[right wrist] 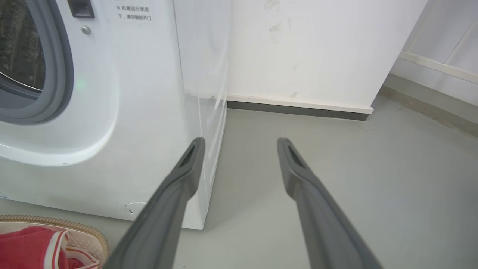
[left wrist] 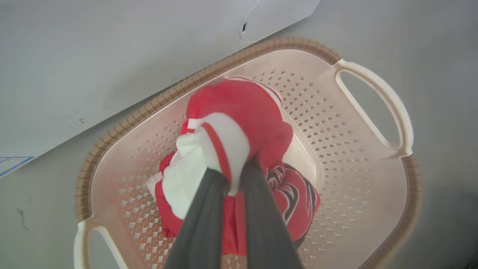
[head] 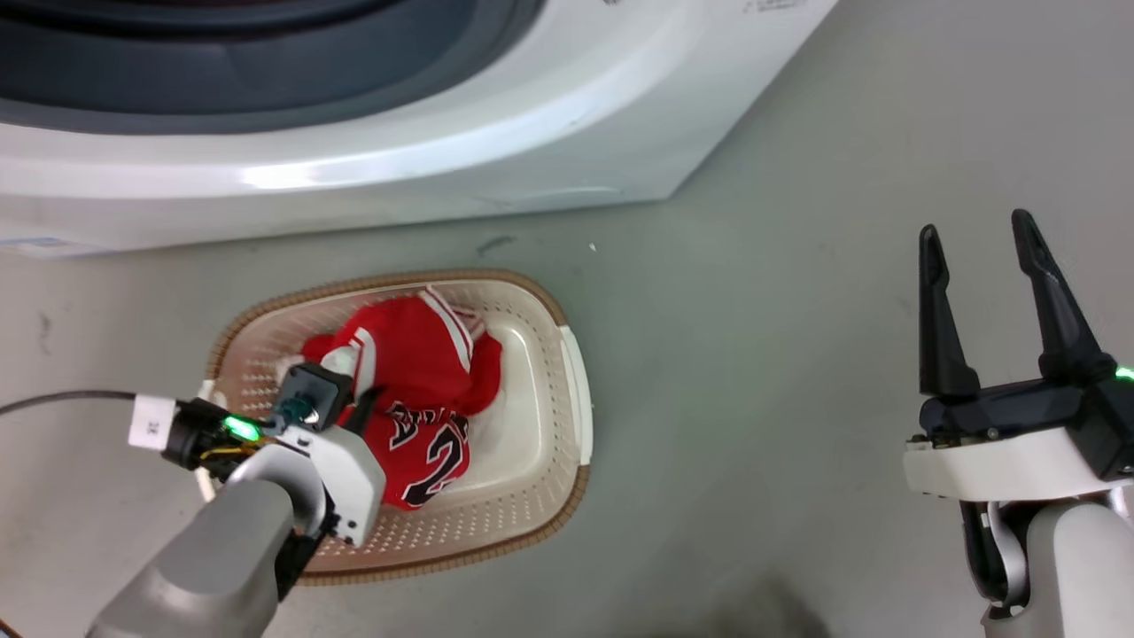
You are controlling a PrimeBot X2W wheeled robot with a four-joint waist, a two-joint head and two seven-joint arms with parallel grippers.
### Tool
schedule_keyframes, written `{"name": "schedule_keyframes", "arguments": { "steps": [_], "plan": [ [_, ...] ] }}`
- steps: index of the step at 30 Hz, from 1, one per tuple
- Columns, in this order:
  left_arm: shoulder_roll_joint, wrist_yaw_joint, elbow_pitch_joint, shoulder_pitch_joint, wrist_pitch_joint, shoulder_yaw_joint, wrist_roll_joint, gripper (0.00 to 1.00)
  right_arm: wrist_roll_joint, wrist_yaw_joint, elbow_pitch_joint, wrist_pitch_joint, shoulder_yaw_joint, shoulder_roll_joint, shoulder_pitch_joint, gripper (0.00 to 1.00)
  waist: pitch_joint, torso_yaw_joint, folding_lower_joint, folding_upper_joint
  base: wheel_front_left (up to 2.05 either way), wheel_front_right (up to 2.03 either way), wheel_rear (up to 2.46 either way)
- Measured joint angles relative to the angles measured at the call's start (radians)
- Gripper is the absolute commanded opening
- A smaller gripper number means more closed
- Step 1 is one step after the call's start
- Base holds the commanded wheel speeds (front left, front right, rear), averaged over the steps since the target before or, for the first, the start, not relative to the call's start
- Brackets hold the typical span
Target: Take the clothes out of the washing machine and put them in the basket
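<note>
The red clothes (head: pixel 423 377) with white trim lie bunched in the cream basket (head: pixel 540 403) on the floor, just in front of the white washing machine (head: pixel 372 151). A jersey with black-and-white numerals lies at the bottom of the pile. My left gripper (left wrist: pixel 233 175) hangs over the basket, its fingers shut on a red-and-white fold of the clothes (left wrist: pixel 224 142). Off to the right, my right gripper (head: pixel 974 244) stands open above bare floor, holding nothing. The right wrist view catches the washing machine (right wrist: pixel 123 112) with its grey gasket (right wrist: pixel 56 74), and a corner of the basket (right wrist: pixel 93 235).
Grey floor (head: pixel 780 372) spreads to the right of the basket. In the right wrist view a white wall (right wrist: pixel 317 52) with a dark skirting strip runs behind the machine. A black cable (head: pixel 62 399) trails from my left wrist.
</note>
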Motion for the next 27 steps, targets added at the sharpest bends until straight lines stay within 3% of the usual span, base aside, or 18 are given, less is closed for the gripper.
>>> {"name": "schedule_keyframes", "arguments": {
  "steps": [7, 15, 20, 21, 22, 27],
  "plan": [
    [-0.012, -0.03, 0.185, -0.096, -0.005, 0.034, 0.011, 0.0, 0.023, 0.0, -0.023, 0.0, 0.005, 0.0, -0.02, 1.0, 0.103, -0.052, 0.0, 0.0, 0.0, 0.0, 0.0],
    [-0.019, 0.003, 0.226, -0.165, -0.008, 0.09, 0.079, 0.0, 0.034, 0.0, -0.05, 0.0, -0.018, 0.0, -0.025, 1.0, 0.204, -0.084, 0.0, 0.0, 0.0, 0.0, 0.0],
    [-0.046, 0.017, 0.24, -0.17, -0.008, 0.12, 0.111, 0.02, 0.022, 0.0, -0.043, 0.0, -0.023, 0.0, -0.034, 1.0, 0.211, -0.072, -0.0001, 0.0, 0.0, 0.0, 0.0],
    [-0.051, 0.021, 0.239, -0.169, -0.008, 0.126, 0.117, 0.21, 0.019, 0.0, -0.04, 0.0, -0.023, 0.0, -0.034, 1.0, 0.205, -0.069, -0.0001, 0.0, 0.0, 0.0, 0.0],
    [-0.056, 0.024, 0.237, -0.168, -0.008, 0.133, 0.124, 1.0, 0.017, 0.0, -0.038, 0.0, -0.022, 0.0, -0.034, 1.0, 0.199, -0.066, -0.0001, 0.0, 0.0, 0.0, 0.0],
    [-0.08, 0.015, 0.192, -0.119, -0.008, 0.201, 0.131, 1.0, 0.0, 0.0, -0.023, 0.0, -0.021, 0.0, -0.035, 1.0, 0.149, -0.052, -0.0001, 0.0, 0.0, 0.0, 0.0]
  ]
}}
